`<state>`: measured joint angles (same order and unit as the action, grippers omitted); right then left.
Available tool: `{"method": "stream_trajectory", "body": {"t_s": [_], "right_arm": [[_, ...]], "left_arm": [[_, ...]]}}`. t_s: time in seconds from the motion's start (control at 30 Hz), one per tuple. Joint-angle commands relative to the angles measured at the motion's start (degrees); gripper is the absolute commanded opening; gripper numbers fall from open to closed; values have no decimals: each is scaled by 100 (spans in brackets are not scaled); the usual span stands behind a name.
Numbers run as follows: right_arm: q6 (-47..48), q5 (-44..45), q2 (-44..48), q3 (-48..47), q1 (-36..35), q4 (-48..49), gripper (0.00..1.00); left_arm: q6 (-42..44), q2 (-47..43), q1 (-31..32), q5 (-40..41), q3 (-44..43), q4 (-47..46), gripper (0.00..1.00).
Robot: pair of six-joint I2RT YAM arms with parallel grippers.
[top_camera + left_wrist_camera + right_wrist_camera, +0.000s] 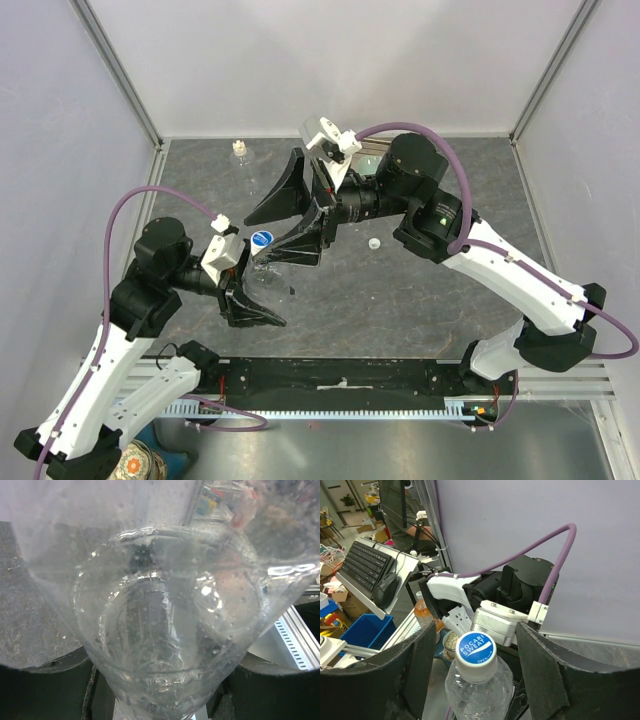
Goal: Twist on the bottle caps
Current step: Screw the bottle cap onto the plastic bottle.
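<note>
Top view. Grips a clear bottle (263,275) low down in the left hand (258,292), upright, neck pointing up, likely to stop it spinning while the top is worked. Brackets the blue cap (262,238) with the right hand, one finger each side. Leaves a white cap (374,243) loose on the counter (420,300), well apart from both hands, and a second bottle (239,152) standing at the back left. Cannot tell whether that one is capped.

Left wrist. Shows little but the bottle (165,630), its clear wall filling the frame, pinched between dark fingers (45,690) at the lower corners. Clamped on it, by the look.

Right wrist. Looks onto the blue cap (476,650), seated on the neck, midway between the fingers (395,675). Stands apart, with a gap on either side, touching nothing. Seems lined up for a pinch and twist, but needs to close squarely on the cap rim first. Cannot tell whether threaded fully home.
</note>
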<state>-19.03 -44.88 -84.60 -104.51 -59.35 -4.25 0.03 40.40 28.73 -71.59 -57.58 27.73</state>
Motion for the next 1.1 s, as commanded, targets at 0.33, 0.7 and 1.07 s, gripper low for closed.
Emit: {"method": "stream_trajectory", "body": {"t_s": [0.33,0.7,1.07], "right_arm": [[-207,-284,-22,88,29,311,52],[-84,-12,66,176,38,153,4],[549,2447,84,194,47,-1226,0]], "left_arm": [[-82,11,-17,110,-306,-21,2],[-127,-32,-52,724,-324,-145,2],[287,-15,-52,4264,-447,-250,2]]}}
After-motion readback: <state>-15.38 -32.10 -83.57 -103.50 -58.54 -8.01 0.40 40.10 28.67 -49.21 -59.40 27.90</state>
